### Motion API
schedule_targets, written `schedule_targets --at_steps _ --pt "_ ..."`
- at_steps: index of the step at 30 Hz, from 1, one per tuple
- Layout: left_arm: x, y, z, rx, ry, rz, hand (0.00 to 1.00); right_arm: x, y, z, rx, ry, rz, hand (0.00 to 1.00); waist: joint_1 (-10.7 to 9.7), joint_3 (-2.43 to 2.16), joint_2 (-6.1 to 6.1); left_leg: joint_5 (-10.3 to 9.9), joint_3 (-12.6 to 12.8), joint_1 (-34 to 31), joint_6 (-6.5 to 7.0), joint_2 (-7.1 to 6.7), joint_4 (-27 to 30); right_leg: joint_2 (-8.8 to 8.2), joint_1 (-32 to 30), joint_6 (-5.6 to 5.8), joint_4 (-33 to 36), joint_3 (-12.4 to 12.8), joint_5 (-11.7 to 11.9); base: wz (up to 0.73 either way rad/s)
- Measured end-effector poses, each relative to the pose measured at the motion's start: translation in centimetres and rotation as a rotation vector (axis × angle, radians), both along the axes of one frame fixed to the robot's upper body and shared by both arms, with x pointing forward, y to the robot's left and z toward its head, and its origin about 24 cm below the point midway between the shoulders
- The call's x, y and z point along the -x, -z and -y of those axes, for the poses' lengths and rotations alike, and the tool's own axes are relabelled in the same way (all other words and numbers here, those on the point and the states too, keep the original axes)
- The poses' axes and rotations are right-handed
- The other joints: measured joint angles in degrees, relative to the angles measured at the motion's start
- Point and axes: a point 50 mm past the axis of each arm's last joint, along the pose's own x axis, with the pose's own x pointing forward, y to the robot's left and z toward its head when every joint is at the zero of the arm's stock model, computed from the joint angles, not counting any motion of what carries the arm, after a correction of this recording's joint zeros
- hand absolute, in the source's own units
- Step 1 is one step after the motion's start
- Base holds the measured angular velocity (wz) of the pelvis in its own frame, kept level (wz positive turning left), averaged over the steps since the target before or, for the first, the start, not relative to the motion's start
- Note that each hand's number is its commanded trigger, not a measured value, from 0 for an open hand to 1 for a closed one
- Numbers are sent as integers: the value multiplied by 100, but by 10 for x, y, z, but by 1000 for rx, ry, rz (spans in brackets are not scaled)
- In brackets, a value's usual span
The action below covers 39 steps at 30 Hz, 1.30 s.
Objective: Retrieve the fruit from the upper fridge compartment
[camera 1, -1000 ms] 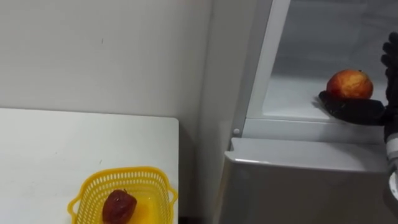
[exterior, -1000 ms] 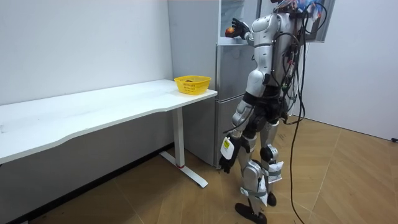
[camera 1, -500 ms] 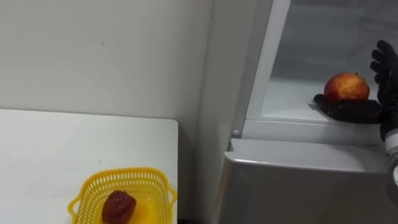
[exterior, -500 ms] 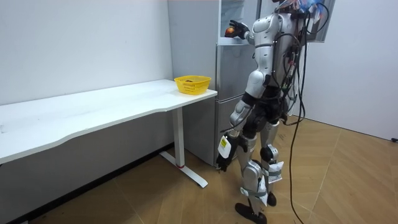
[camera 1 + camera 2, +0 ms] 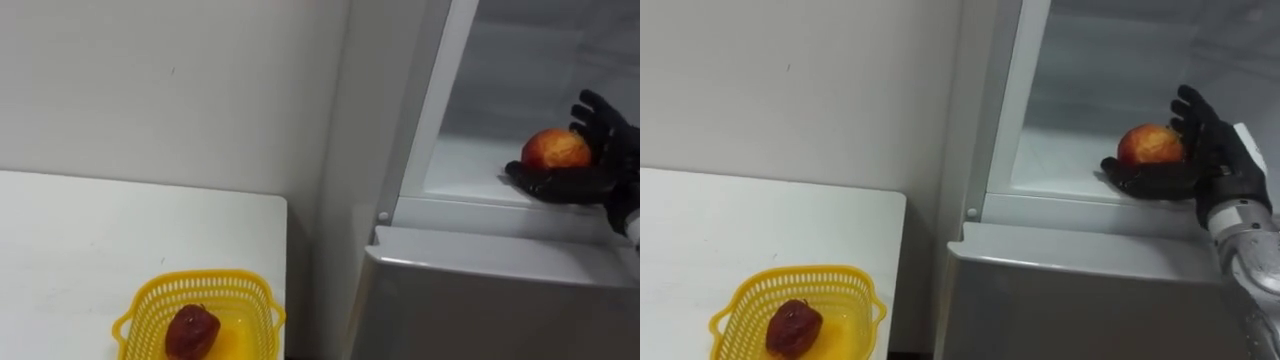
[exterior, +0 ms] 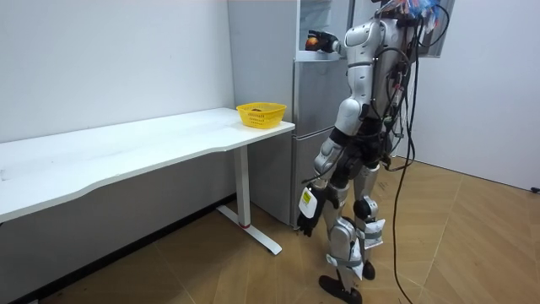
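One red-orange fruit (image 5: 1150,145) sits on the shelf (image 5: 1060,165) of the upper fridge compartment, with the right hand (image 5: 1202,168) open beside it, thumb in front and fingers raised. One yellow basket (image 5: 728,300) on the white worktop (image 5: 740,220) holds one dark red fruit (image 5: 793,327). The left hand (image 6: 305,223) hangs beside the leg; I cannot tell whether it is open or closed.

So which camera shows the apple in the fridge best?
The right eye view: the apple shows nearly whole in the upper fridge compartment, the right hand open beside it. The left eye view shows it similarly, nearer the picture's edge. In the room view it is a tiny orange dot.
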Motion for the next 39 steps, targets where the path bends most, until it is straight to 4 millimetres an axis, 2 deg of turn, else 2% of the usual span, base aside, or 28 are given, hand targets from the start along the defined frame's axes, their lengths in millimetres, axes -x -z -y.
schedule_targets --at_steps 1,13,18,39 --pt "0 0 0 0 0 0 0 -2 2 1 -8 -9 -13 100 5 7 6 0 6 46 0 0 -6 1 42 0 -4 3 0 0" --pt "-3 -2 -5 -19 -14 5 0 -7 2 1 -12 -68 -44 100 15 10 12 1 41 60 -21 48 4 45 55 -30 -8 11 18 0" --pt "-2 -2 -5 -25 -21 4 0 -7 2 1 -12 -73 -43 100 22 23 30 0 43 60 -23 49 12 44 59 -32 -7 12 20 0" --pt "1 -1 -6 -41 -26 -7 0 -6 -2 0 -43 -74 -16 100 6 23 29 -4 68 30 -28 53 7 47 11 -44 -8 10 27 0"
